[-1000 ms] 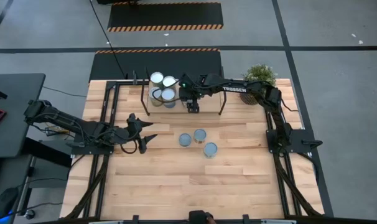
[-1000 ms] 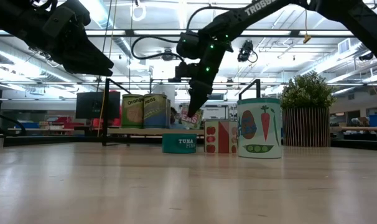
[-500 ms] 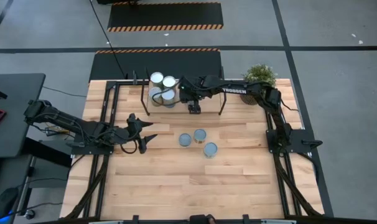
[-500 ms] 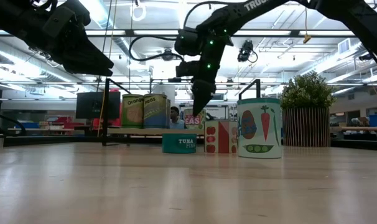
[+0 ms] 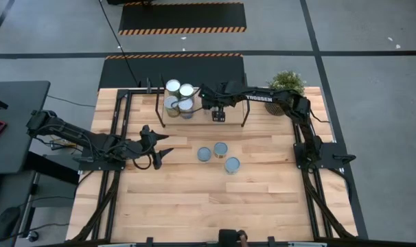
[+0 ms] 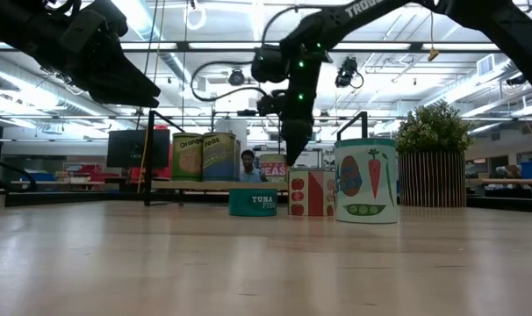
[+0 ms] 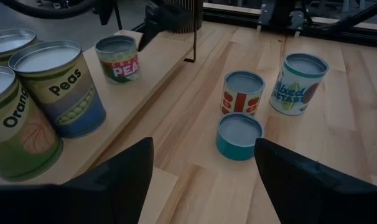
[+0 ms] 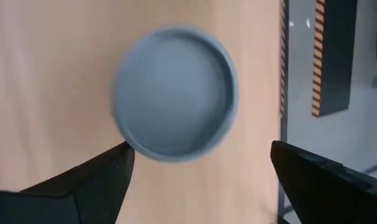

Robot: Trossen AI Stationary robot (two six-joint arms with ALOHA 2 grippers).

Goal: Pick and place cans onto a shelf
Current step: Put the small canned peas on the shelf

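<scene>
The shelf [image 5: 232,110] is a light-wood board on a black frame at the table's far side. Several cans [image 5: 172,87] stand at its left end. A small "Peas" can [image 7: 118,57] stands alone on the board further right; it also shows in the low view [image 6: 273,167]. My right gripper [image 6: 294,156] hangs open over the shelf, just right of this can and clear of it; its wrist view looks down on the can's grey top [image 8: 176,90]. Three cans [image 5: 220,148] stand on the table. My left gripper [image 5: 165,147] waits open to their left.
A potted plant [image 5: 287,82] stands at the far right corner, behind the right arm. On the table stand a low teal tuna can [image 7: 238,135], a red-and-white can [image 7: 243,92] and a mixed-vegetables can [image 7: 298,73]. Black shelf posts [image 5: 246,116] rise beside the right gripper.
My right gripper has risen from the small Peas can and moved toward the table's right edge along the shelf. The can, which leaned under the gripper a second ago, now stands upright on the board by itself.
</scene>
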